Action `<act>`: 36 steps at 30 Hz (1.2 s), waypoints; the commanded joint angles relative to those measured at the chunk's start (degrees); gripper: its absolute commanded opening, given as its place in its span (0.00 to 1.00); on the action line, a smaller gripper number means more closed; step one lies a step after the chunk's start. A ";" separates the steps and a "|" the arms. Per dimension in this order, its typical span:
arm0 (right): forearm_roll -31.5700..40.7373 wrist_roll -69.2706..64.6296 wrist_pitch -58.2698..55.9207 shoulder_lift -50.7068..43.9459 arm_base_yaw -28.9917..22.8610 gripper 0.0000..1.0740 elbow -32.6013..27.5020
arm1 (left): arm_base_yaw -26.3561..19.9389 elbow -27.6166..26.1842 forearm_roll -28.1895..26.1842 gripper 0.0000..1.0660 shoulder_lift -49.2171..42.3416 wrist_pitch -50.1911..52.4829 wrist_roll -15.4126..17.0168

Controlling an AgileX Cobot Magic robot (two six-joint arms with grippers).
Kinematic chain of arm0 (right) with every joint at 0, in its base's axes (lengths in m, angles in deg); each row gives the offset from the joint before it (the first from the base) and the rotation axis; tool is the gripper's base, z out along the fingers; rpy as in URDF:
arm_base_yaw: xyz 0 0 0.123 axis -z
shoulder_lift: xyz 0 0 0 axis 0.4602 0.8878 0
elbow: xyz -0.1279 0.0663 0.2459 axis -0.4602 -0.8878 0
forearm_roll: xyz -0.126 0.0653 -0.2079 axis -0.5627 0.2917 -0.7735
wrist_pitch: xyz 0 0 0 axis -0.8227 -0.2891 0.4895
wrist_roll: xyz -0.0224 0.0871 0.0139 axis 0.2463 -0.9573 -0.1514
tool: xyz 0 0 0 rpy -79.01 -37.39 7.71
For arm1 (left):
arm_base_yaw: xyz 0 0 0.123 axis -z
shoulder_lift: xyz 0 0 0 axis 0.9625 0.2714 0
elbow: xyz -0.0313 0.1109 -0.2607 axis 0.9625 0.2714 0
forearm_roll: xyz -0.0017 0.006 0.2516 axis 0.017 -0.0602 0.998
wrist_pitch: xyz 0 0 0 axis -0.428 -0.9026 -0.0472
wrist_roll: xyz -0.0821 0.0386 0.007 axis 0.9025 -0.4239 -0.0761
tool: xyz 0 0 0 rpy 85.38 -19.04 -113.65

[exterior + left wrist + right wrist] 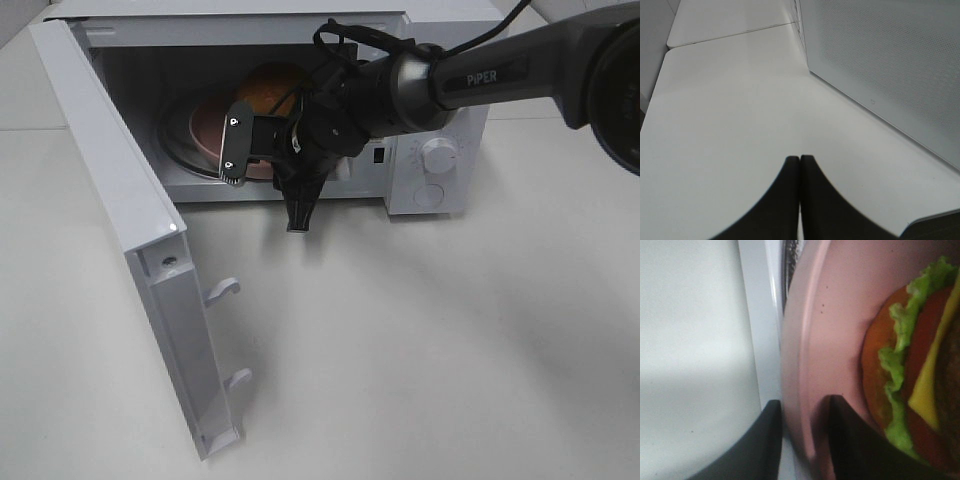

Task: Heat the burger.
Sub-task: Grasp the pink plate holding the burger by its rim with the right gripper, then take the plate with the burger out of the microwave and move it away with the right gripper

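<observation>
Just beyond the right end effector (805, 437), whose fingers are pinching the pink plate (840, 320) rim, the burger (920, 370) is sitting inside the microwave (440, 120).

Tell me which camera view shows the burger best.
The right wrist view: the burger fills its edge up close, with lettuce, tomato, cheese and bun distinct, sitting on the pink plate. The exterior high view shows only part of the bun inside the microwave, behind the right gripper. The left wrist view shows none of it.
</observation>
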 commanded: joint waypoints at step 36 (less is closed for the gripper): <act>-0.17 5.73 -13.35 -7.79 -4.98 0.00 -0.11 | -0.17 0.06 -0.11 0.00 -1.15 0.80 0.52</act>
